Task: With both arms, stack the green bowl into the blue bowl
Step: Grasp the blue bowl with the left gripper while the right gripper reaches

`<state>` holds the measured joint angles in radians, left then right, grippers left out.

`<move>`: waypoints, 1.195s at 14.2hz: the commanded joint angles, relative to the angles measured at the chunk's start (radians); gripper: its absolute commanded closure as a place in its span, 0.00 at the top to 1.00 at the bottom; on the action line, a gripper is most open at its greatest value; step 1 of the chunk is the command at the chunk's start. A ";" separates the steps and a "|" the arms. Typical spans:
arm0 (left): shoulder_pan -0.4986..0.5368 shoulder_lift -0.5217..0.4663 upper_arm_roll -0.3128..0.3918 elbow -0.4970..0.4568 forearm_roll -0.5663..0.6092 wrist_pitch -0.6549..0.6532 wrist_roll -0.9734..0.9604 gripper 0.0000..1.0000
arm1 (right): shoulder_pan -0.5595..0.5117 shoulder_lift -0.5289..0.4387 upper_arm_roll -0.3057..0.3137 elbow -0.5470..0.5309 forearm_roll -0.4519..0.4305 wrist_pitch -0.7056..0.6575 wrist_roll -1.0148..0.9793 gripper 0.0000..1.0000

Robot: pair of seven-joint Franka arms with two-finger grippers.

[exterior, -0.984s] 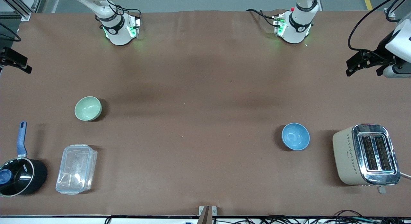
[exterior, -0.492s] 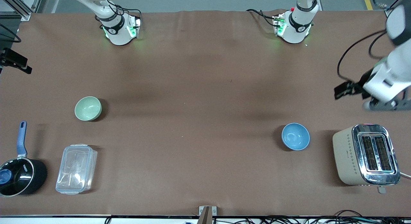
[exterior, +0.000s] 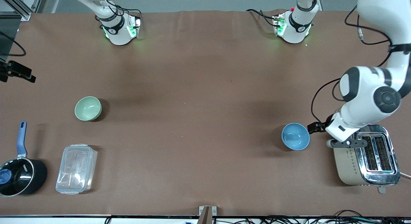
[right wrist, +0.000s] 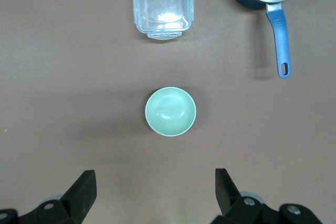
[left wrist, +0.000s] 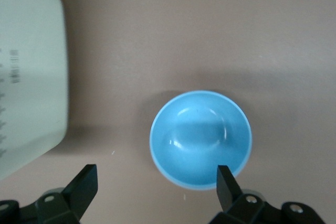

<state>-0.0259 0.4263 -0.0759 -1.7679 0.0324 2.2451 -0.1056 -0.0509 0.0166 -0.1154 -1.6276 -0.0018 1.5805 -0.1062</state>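
— So, what do the two bowls look like?

— Both are small, round and plain. The green bowl [exterior: 88, 108] is a pale mint with a glossy inside, sitting upright on the brown counter [exterior: 199, 89] toward the right arm's end, a bit farther from the front camera than the clear plastic container [exterior: 76, 169] and the black saucepan [exterior: 19, 172] with its blue handle, which sit by the front corner at that end. The blue bowl [exterior: 295, 136] is light sky-blue and smooth, upright too, toward the left arm's end, just beside the cream toaster [exterior: 366, 155].

— And the tools?

— The left tool [left wrist: 157, 184] hangs spread wide over the counter at the blue bowl's rim, between the bowl and the toaster; one fingertip [left wrist: 226, 179] overlaps the rim in the left wrist view, gripping nothing. The right tool [right wrist: 155, 187] is also spread and holds nothing, high over the counter, with the green bowl [right wrist: 170, 112] in plain sight below it. From the front, only its dark tip [exterior: 19, 73] shows at the counter's edge.

— What has changed from a second ago?

— The left arm has swung from the edge of the counter toward the front, and now reaches over the toaster beside the blue bowl. The right tool shifted only slightly. Neither bowl has moved.
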 commanded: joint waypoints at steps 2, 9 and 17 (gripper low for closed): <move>0.009 0.078 -0.004 -0.058 0.017 0.145 -0.034 0.82 | -0.013 -0.011 -0.076 -0.182 0.054 0.128 -0.023 1.00; 0.018 0.166 -0.004 -0.047 0.011 0.205 -0.042 0.14 | -0.017 0.129 -0.179 -0.386 0.181 0.395 -0.117 0.99; -0.043 0.132 -0.232 0.030 0.015 0.113 -0.354 0.00 | -0.030 0.308 -0.207 -0.428 0.291 0.475 -0.217 0.95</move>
<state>-0.0382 0.5780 -0.2442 -1.7665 0.0322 2.4031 -0.3463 -0.0652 0.3131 -0.3269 -2.0404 0.2418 2.0395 -0.2999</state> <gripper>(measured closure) 0.952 0.053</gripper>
